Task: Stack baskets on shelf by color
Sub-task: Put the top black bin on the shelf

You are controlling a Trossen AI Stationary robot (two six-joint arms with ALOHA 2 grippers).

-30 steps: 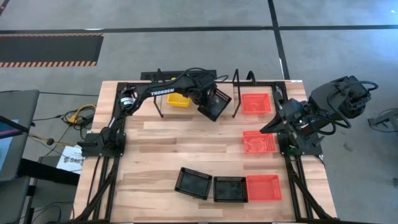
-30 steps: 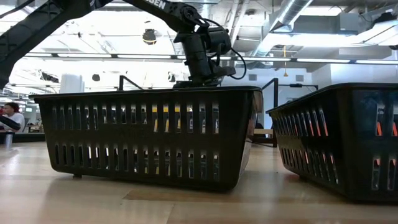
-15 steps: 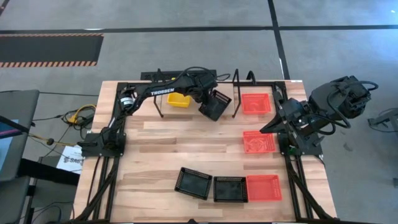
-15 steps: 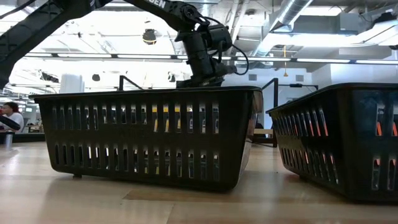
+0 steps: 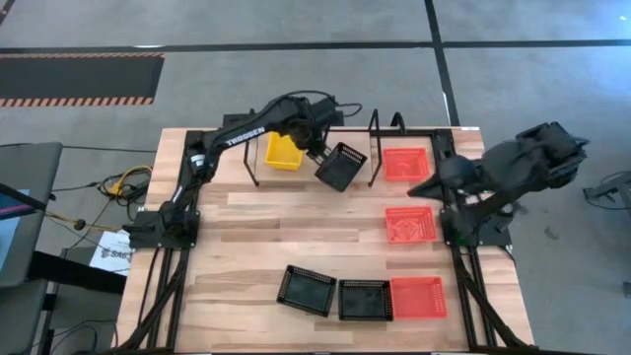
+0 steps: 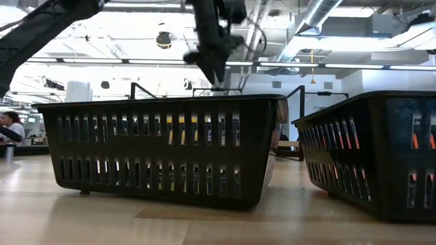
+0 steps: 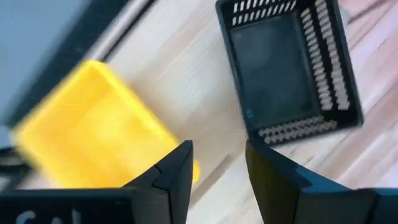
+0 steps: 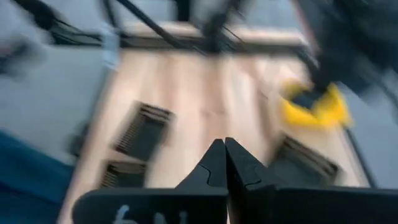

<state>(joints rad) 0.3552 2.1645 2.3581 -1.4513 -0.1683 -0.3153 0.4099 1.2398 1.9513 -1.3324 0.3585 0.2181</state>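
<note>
My left gripper (image 7: 217, 168) hangs open above the shelf (image 5: 375, 148) at the table's far edge, with nothing between its fingers. It is over the gap between a yellow basket (image 7: 93, 130) and a black basket (image 7: 289, 68). The black basket (image 5: 341, 165) rests on its bottom, turned askew. The yellow basket (image 5: 283, 151) is to its left and a red basket (image 5: 406, 163) to its right. My right gripper (image 8: 225, 155) is shut and empty, raised at the table's right edge (image 5: 419, 187).
A red basket (image 5: 410, 224) lies on the table in front of the shelf's right end. Near the front edge stand two black baskets (image 5: 306, 290) (image 5: 365, 299) and a red one (image 5: 418, 297). Bare wood lies across the table's middle and left.
My left gripper has opened, let go of the black basket and risen straight up from it, rolling a little. The black basket stays askew on the shelf. My right gripper has turned at the wrist while shifting a little.
</note>
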